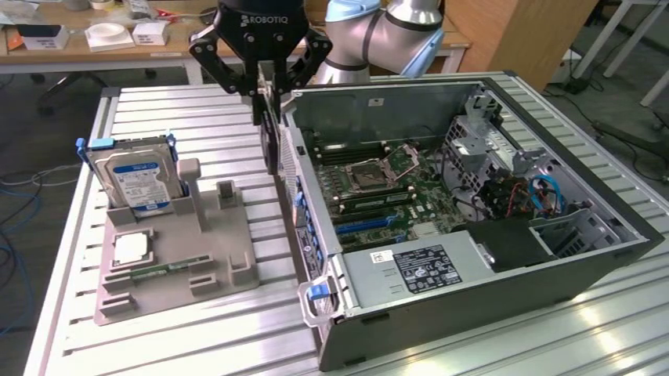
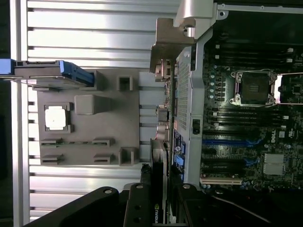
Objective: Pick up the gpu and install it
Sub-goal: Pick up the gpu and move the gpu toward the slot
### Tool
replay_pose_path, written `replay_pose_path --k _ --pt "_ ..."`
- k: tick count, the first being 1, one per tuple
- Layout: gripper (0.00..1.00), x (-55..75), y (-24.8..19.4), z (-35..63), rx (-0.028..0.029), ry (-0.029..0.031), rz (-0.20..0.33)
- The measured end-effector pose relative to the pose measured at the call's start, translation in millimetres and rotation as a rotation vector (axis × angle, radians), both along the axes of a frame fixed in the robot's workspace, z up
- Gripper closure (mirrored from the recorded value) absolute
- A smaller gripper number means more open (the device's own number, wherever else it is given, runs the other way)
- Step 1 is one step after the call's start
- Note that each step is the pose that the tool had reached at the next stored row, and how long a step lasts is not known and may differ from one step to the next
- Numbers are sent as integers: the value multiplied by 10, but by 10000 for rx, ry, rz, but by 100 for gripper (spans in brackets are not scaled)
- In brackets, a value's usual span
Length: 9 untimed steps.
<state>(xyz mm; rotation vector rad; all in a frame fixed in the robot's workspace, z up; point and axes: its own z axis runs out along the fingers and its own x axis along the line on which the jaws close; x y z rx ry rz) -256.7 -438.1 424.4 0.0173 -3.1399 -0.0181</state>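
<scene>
The jaws of the gripper (image 1: 266, 88) are closed on the gpu (image 1: 273, 137), pinching its upper edge so the card hangs on edge below them. The gpu is in the air just outside the computer case (image 1: 471, 313), beside the wall of the case that faces the grey holder (image 1: 225, 270), and near the top of that wall. I cannot tell whether card and wall touch.

Holding the card by its upper edge probably leaves its lower edge free and keeps it upright, the way a card meets a slot. The case lies on its side with the open face up, so the motherboard (image 1: 387, 188) and its blue slot (image 1: 366, 223) can be reached from above.

The holder stands on the bench (image 1: 188, 329) beside the case, clear of it. It props the hard drive (image 1: 136, 176) upright, likely so parts can be grasped from above.
</scene>
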Motion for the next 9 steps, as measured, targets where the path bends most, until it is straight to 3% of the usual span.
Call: replay_pose_path --k 9 --pt "74 82 0 0 -1 1 0"
